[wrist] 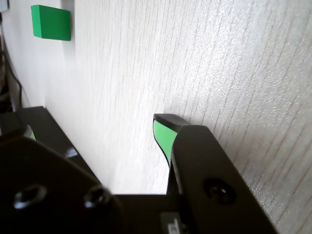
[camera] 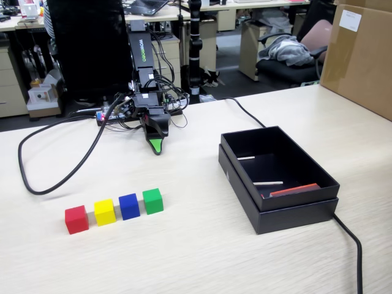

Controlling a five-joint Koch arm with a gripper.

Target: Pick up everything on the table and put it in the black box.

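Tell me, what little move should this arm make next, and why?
Probably reach forward toward the green cube, the nearest of the four. All the cubes sit in a row on the table, none is in the black box, and the gripper rests low near the arm's base, holding nothing.

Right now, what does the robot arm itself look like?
A slim black arm with white lettering on its upper link, too small to read surely. Black cables bunch around its middle. Its hand is black with bright green finger pads and visible screws.
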